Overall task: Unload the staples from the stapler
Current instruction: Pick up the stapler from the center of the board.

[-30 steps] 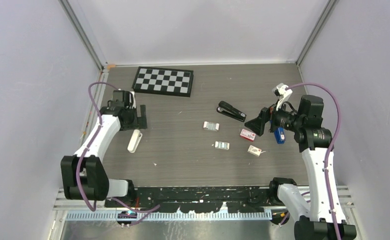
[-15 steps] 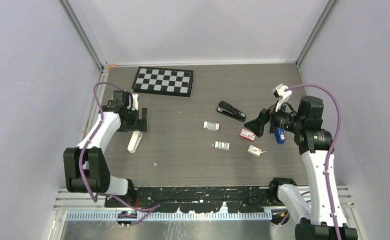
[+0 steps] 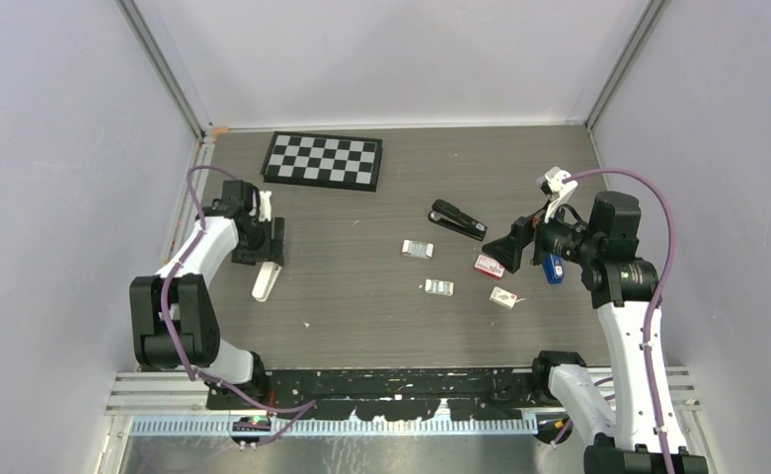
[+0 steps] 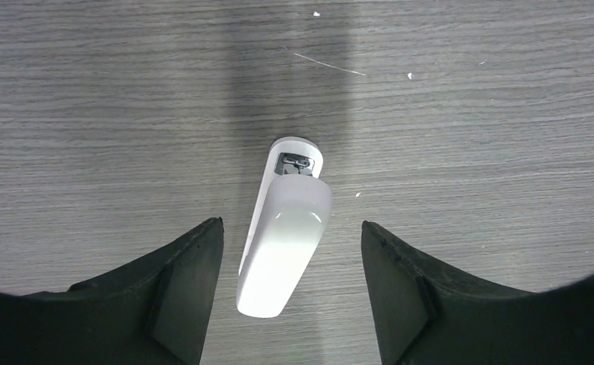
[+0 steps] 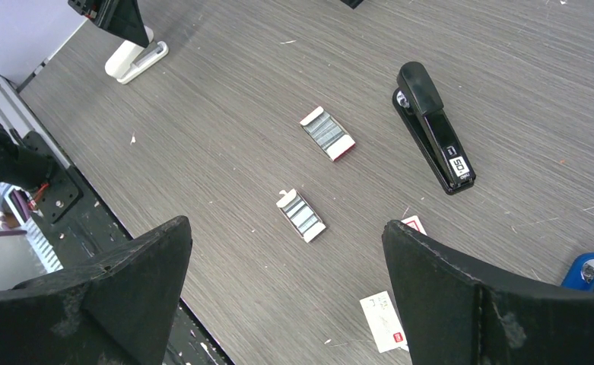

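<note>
Overhead, left side: we see the left gripper (image 3: pixel 269 255) pointing down over the top end of a white plastic stapler (image 3: pixel 265 281), which lies at centre left on the grey wood-grain table (image 3: pixel 361 326).
Overhead, right side: the right gripper (image 3: pixel 527 252) hangs at centre right with its jaws spread wide and nothing between them. A blue object (image 3: pixel 553 269) is just beside it.
Overhead, middle: a black stapler (image 3: pixel 457 219), two open trays of grey staple strips (image 3: pixel 418 249) and a red-and-white box (image 3: pixel 489 265) lie loose. A black-and-white checkerboard (image 3: pixel 323 160) sits at upper left.
Left wrist: the white plastic stapler (image 4: pixel 284 236) lies between the fingers (image 4: pixel 187 289), its metal nose toward the top of the frame. The left gripper (image 4: pixel 290 243) is partly spread and we see a gap on each side, so nothing is held.
Right wrist: the right gripper (image 5: pixel 286 251) stands wide above the trays (image 5: pixel 328 134). The black stapler (image 5: pixel 433 128) is at upper right and the white plastic stapler (image 5: pixel 135 59) at upper left.
</note>
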Available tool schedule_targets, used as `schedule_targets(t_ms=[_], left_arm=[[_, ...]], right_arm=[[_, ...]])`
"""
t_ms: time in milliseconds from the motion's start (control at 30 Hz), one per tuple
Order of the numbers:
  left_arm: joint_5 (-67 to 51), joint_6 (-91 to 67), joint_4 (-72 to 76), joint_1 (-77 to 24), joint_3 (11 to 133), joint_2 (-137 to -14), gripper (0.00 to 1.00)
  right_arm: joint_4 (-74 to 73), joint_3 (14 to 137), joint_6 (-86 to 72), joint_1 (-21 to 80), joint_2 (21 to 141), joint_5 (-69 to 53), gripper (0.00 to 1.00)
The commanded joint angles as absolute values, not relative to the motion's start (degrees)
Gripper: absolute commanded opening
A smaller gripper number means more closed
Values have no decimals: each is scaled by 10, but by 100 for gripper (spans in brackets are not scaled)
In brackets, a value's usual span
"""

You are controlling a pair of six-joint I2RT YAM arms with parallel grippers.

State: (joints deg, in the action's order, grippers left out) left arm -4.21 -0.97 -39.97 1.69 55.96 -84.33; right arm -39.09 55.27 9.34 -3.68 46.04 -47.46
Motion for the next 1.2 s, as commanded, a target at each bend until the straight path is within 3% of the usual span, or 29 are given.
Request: schedule_targets(t_ms=[0, 433, 600, 700, 800, 900, 1167], left_arm=[[-56, -3, -392, 20, 566, -849, 67], [-53, -3, -398, 21, 575, -881, 55], [-53, -3, -396, 21, 575, -882, 46], [-52, -3, -395, 21, 575, -883, 36], [-59, -6, -395, 21, 576, -883, 13], [-82, -16, -398, 19, 582, -863, 0], [-191, -89, -357, -32, 539, -691, 0]], right_arm=[[-378, 552, 100, -33, 452, -473, 99], [-378, 552, 102, -29, 447, -470, 100], [-379, 551, 102, -29, 446, -470, 100], [-380, 552, 103, -29, 446, -470, 100], [-381, 551, 106, -29, 445, -472, 99], [-383, 549, 107, -29, 442, -472, 100], [-373, 525, 106, -29, 464, -553, 99]])
